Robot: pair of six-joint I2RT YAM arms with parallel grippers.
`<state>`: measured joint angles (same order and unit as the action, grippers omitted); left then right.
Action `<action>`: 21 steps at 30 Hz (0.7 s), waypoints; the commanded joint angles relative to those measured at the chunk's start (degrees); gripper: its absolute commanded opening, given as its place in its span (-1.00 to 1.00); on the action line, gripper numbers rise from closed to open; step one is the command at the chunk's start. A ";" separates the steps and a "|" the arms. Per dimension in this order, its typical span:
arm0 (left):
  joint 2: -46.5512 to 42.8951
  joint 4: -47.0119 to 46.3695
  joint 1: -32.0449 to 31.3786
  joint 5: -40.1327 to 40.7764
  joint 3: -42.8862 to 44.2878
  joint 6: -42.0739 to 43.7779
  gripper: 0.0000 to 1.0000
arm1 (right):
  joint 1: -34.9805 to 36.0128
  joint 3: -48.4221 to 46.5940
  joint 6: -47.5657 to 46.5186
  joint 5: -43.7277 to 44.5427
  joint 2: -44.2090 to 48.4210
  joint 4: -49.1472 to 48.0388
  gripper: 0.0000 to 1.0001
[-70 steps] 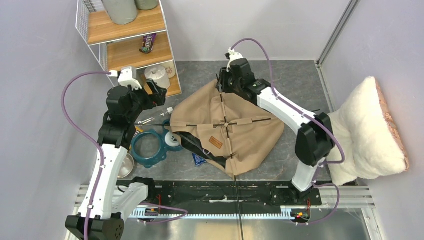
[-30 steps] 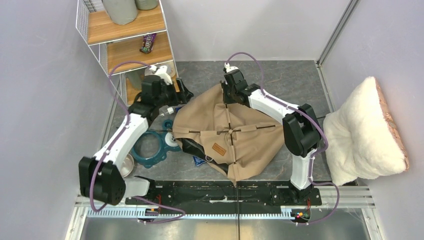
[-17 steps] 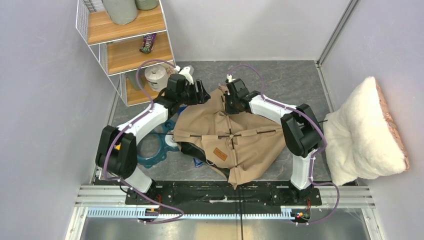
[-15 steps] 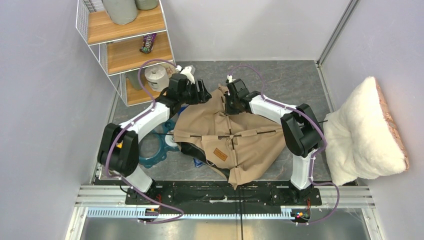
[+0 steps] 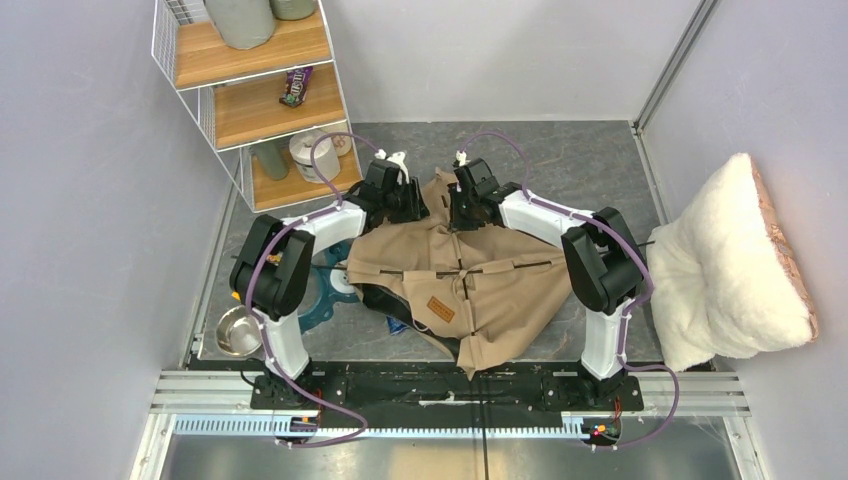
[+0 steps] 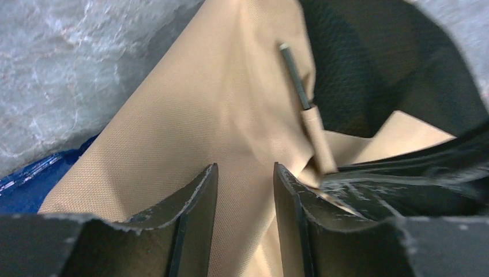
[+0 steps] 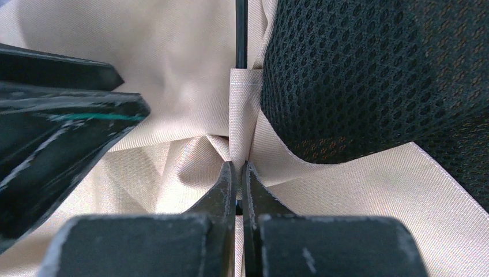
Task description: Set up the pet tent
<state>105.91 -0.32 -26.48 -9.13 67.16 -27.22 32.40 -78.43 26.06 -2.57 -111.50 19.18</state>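
The pet tent (image 5: 480,275) lies crumpled in the middle of the floor, tan with thin black poles and a brown patch (image 5: 432,309). At its far corner my right gripper (image 5: 455,212) is shut on the tan pole sleeve (image 7: 241,109). A black pole (image 7: 241,34) runs out of that sleeve beside the black mesh lining (image 7: 369,75). Just left of it, my left gripper (image 5: 415,200) hovers over tan fabric. Its fingers (image 6: 202,196) stand apart with cloth showing in the gap. A pole end (image 6: 294,75) and its sleeve (image 6: 320,138) lie just ahead.
A wire-and-wood shelf (image 5: 270,100) with a white jar (image 5: 310,160) stands at the back left. A fluffy white cushion (image 5: 735,260) leans on the right wall. A teal ring (image 5: 318,300), a metal bowl (image 5: 235,330) and a blue packet (image 5: 395,320) lie left of the tent.
My left arm has swung right from the shelf to the tent's far corner, its jaws narrowing. The right gripper moved down and closed.
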 commanded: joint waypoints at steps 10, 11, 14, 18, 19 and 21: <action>8.43 14.06 -1.59 7.92 5.72 2.03 -0.29 | -0.06 -3.21 2.01 -2.14 2.54 -3.69 -1.00; 8.43 14.11 -1.67 7.94 5.58 2.15 -0.31 | -0.06 -4.11 2.18 -1.99 1.66 -3.52 -1.00; 8.55 14.38 -1.69 7.73 5.44 2.57 -0.34 | -0.19 -6.59 3.34 -0.82 -1.04 -3.17 -1.00; 8.71 14.60 -1.78 7.43 5.35 2.83 -0.37 | -0.62 -8.87 4.83 -0.53 -3.88 -3.51 -1.00; 8.83 14.69 -1.74 7.38 5.36 2.83 -0.38 | -0.71 -9.58 4.95 -0.59 -4.53 -3.45 -1.00; 9.03 14.94 -1.81 7.49 5.35 2.96 -0.40 | -0.93 -11.13 5.38 -0.02 -5.93 -2.21 -1.00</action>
<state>112.99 9.67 -27.66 -2.37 72.29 -26.46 31.97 -85.45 29.34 -3.64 -114.72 17.74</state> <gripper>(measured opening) 0.309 0.020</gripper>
